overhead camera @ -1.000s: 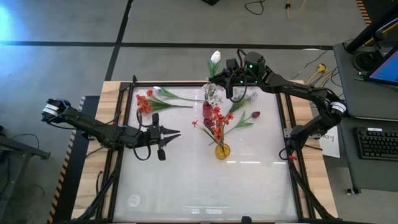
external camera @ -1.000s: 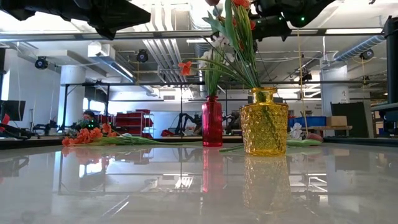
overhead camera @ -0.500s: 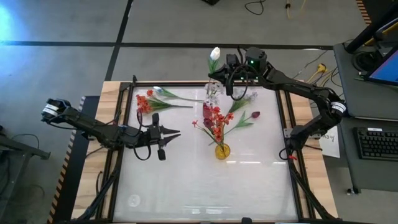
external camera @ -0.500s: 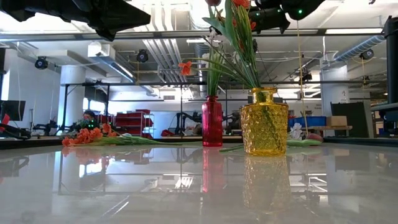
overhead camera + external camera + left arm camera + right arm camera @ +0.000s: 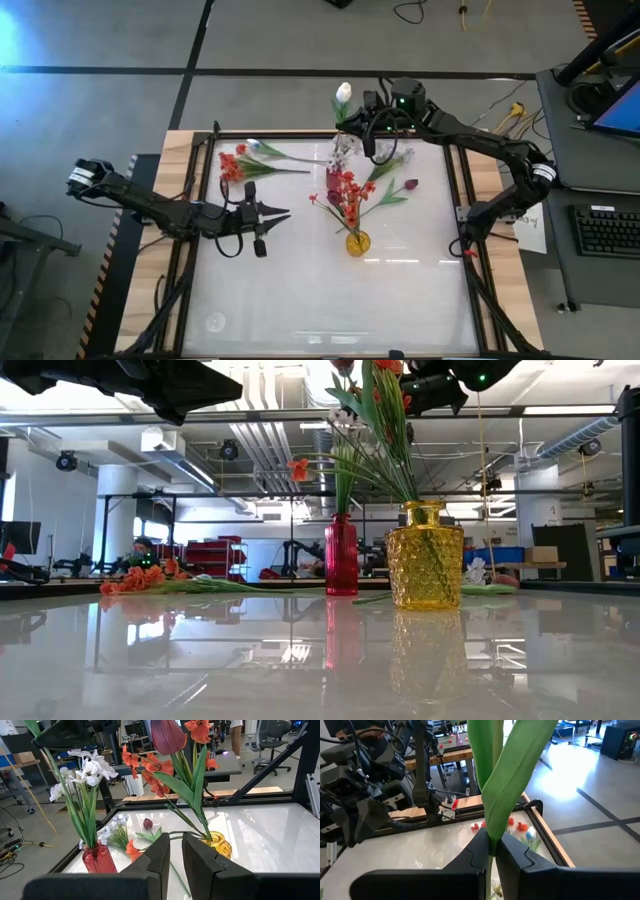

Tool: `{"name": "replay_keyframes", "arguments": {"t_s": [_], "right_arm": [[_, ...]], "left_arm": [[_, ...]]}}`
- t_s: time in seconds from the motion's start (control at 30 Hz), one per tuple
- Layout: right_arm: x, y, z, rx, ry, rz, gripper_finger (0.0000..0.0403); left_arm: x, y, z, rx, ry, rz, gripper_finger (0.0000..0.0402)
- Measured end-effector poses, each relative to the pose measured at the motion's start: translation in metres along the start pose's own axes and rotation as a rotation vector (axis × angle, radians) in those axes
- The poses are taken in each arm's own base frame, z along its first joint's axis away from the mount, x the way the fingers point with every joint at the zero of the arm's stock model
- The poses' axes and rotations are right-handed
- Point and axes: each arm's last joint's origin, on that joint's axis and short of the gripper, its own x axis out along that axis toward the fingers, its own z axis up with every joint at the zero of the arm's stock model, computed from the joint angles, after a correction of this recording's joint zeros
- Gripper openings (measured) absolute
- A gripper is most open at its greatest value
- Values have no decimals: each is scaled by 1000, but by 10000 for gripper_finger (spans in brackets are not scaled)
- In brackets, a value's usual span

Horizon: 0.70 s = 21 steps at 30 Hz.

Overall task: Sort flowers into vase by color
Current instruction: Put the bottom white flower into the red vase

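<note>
The right gripper (image 5: 490, 851) is clenched on the green stem of a white tulip (image 5: 344, 93), its two dark fingers pressed against the stalk with no gap to either side. In the right wrist view the stem and a broad leaf rise straight out from between the jaws and fill the middle of the picture; the blossom itself is out of that frame. The high view supplies it: the white head sits just past the table's far edge, beside the gripper, above the red vase (image 5: 341, 555).

That red vase holds a small white blossom spray (image 5: 90, 770), and the yellow vase (image 5: 425, 556) next to it holds red-orange blossom clusters (image 5: 150, 765) and a dark red tulip (image 5: 168, 735).

The left gripper (image 5: 175, 851) hangs over the table's left-middle, well apart from both vases, its jaws parted by a narrow slot and holding nothing.

Loose on the table lie a red-orange flower (image 5: 232, 163) and a white tulip on the table (image 5: 303, 216) near the far left corner, and another dark red tulip (image 5: 409, 185) right of the vases. The low view shows the vases side by side and both grippers' fingers near the top edge
</note>
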Motion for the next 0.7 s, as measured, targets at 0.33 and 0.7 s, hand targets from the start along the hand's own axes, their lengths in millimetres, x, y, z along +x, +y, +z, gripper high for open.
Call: {"name": "replay_keyframes", "arguments": {"t_s": [0.33,0.7], "right_arm": [[4,2,-3,-20,8,6,18],[10,3,-8,-41,19,16,18]], "left_arm": [[0,0,0,0,0,0,37],[0,0,0,-9,1,0,37]]}}
